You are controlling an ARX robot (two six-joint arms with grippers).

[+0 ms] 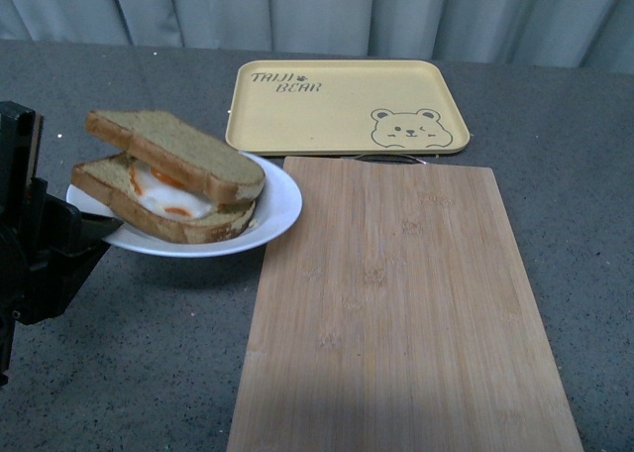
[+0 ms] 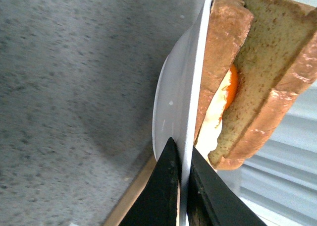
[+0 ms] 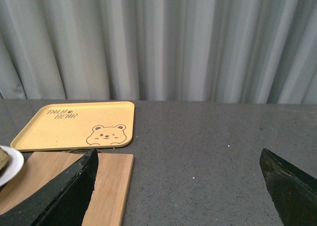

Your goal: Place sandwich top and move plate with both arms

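The white plate is lifted at the left of the front view, its right edge over the wooden board. On it lies a bread slice with a fried egg, and the sandwich top rests on the egg, tilted and shifted slightly back. My left gripper is shut on the plate's left rim; in the left wrist view its fingertips pinch the plate's rim with the sandwich top beyond. My right gripper is open and empty above the table, out of the front view.
A bamboo cutting board lies right of the plate, also in the right wrist view. A yellow bear tray sits behind it, empty. Grey curtains close the back. The table is dark grey.
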